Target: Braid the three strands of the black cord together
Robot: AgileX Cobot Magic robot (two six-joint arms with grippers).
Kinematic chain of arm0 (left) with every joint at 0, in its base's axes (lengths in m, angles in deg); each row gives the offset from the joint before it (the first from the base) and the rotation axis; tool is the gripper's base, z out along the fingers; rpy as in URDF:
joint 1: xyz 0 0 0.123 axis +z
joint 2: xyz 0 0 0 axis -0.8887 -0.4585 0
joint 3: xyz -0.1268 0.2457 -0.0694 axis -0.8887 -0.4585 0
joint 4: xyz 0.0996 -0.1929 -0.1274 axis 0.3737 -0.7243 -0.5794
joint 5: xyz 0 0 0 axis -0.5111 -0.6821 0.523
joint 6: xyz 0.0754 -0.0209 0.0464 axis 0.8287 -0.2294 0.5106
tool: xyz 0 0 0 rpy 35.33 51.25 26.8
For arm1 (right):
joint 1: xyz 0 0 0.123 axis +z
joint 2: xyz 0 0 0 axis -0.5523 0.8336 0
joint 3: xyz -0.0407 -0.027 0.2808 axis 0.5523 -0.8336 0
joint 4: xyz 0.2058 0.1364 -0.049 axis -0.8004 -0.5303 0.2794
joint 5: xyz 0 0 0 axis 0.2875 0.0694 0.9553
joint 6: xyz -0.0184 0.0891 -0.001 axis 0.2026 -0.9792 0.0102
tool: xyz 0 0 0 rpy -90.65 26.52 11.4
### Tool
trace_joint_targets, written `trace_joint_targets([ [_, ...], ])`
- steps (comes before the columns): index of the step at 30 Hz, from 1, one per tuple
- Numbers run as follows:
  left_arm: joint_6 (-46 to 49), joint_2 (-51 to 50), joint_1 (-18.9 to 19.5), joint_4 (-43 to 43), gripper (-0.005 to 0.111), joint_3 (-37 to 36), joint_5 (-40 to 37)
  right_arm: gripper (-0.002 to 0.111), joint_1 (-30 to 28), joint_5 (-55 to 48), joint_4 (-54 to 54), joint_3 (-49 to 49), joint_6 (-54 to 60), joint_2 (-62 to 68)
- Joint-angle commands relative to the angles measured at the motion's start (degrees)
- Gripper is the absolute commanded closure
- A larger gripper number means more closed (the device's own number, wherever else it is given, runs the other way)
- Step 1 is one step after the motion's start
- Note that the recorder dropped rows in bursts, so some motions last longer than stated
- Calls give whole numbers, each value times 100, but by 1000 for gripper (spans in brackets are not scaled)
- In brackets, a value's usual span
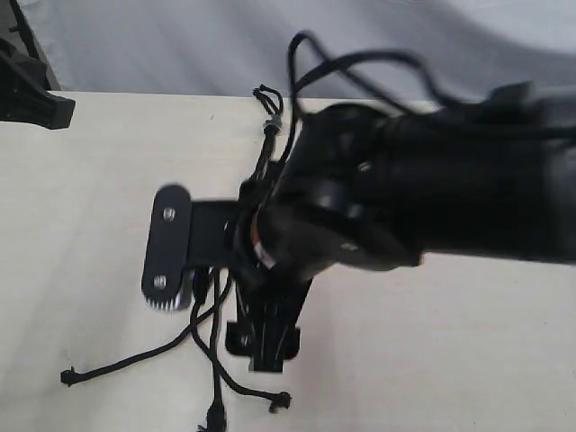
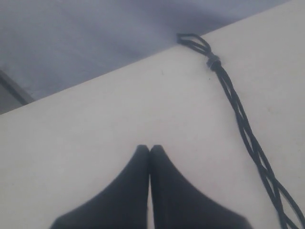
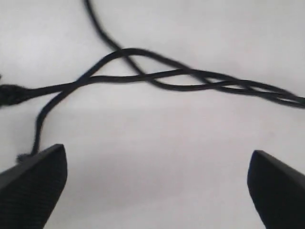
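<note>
The black cord point(image 1: 268, 135) lies lengthwise on the white table point(image 1: 81, 180). Its grey band point(image 2: 213, 62) and loops point to the top of the exterior view, and the three strands point(image 1: 126, 362) fan out loose toward the bottom. It's plaited just past the band. The right gripper point(image 3: 156, 160) is spread wide above the strands, gripping nothing — the left gripper point(image 2: 150, 155) is clenched on nothing, well away from the cord.

Honestly all we had otherwise was a pale cream table point(image 1: 90, 180) with a smooth matte top and one tiny dark speck point(image 2: 162, 73) not far from its back edge, plus a plain grey-blue backdrop point(image 1: 162, 45) that looked like cloth, which ran along behind that edge.
</note>
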Motion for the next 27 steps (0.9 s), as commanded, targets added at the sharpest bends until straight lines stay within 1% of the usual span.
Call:
trace_joint_targets([
  [1,-22,24,15,17,106,-9,41,13,-37,-9,1434,5,-1929,-1175],
  [5,-52,24,15,17,106,-9,40,13,-37,-132,2239,5,-3142,-1898],
  [11,-52,24,15,17,106,-9,40,13,-37,-297,2904,5,-4142,-2850],
  [13,-52,24,15,17,106,-9,40,13,-37,-326,3126,5,-4276,-3136],
  [17,-52,24,15,17,106,-9,40,13,-37,-330,3141,5,-4276,-3460],
  [27,-52,24,15,17,106,-9,40,13,-37,-316,3011,5,-4357,-3503],
])
